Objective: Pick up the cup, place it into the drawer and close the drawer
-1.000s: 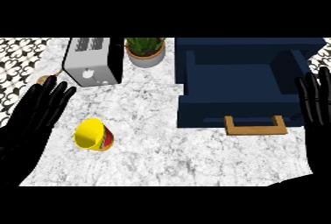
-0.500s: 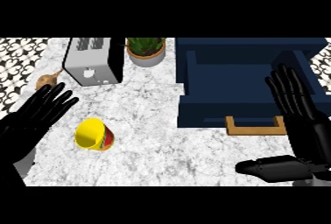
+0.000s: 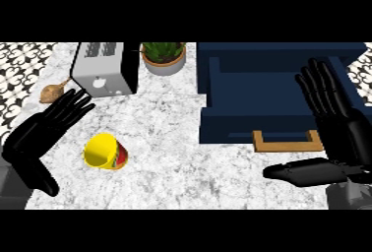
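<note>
Left robot hand [image 3: 45, 129] nearer yellow cup [image 3: 106, 151], fingers straight; right robot hand [image 3: 335, 115] flat-fingered over open drawer [image 3: 276, 78]

– how is the counter [image 3: 167, 147] finished?
– a smooth, grey-veined white marble look is shown. the toaster [image 3: 105, 69] is seen as brushed metal.
– and the drawer [image 3: 276, 88]?
– a matt navy surface is presented, with a pale wooden handle [image 3: 288, 142]. the cup [image 3: 105, 151] is rendered in glossy yellow plastic, the plant pot [image 3: 163, 65] in matt grey.
</note>
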{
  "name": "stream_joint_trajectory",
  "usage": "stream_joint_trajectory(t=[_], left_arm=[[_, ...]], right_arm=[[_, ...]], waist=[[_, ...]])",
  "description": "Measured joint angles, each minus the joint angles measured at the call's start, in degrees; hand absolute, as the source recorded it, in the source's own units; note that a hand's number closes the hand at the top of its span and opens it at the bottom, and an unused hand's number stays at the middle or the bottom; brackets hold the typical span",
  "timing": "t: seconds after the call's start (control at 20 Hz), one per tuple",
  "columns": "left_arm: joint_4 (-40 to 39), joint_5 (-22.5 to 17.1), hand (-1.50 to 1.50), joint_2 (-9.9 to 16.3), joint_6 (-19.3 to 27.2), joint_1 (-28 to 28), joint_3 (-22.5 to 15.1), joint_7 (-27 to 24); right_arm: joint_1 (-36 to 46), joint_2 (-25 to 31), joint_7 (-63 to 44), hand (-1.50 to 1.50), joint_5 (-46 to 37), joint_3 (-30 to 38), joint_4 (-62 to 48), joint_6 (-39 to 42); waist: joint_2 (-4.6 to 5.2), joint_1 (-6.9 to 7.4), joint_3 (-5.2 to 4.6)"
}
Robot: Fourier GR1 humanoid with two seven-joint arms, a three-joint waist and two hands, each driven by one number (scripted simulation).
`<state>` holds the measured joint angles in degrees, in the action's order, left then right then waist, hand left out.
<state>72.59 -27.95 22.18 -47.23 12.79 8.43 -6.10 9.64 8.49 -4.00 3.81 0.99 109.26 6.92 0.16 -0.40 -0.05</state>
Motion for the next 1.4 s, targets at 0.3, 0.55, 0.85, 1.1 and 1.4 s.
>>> stream_joint_trajectory(t=[0.3,0.55,0.85,1.1,1.4], left_arm=[[-13.5,13.8,-1.50,-0.6,0.9,3.4,0.7,-11.2],[-24.3,22.4,-1.50,-0.3,4.3,6.0,-0.5,-19.4],[-37.5,29.3,-1.50,0.2,9.5,10.3,-2.4,-28.8],[-44.4,33.2,-1.50,-0.7,14.2,11.1,-4.6,-35.8],[-50.7,35.0,-1.50,-1.6,17.7,13.1,-5.6,-41.2]], right_arm=[[2.6,0.8,0.5,-1.50,1.0,2.0,-2.2,0.9],[3.5,1.2,-1.7,-1.50,1.4,2.6,-0.9,1.0],[4.4,1.9,-1.4,-1.50,2.7,3.9,-1.9,2.2],[5.4,1.6,-1.3,-1.50,2.4,3.8,-2.5,2.0],[6.4,1.7,-2.4,-1.50,2.4,3.7,-2.0,1.7]], waist=[[0.07,-0.14,-0.01],[0.05,-0.24,-0.03],[0.22,-0.72,-0.09],[0.40,-1.02,-0.15],[0.63,-1.62,-0.24]])
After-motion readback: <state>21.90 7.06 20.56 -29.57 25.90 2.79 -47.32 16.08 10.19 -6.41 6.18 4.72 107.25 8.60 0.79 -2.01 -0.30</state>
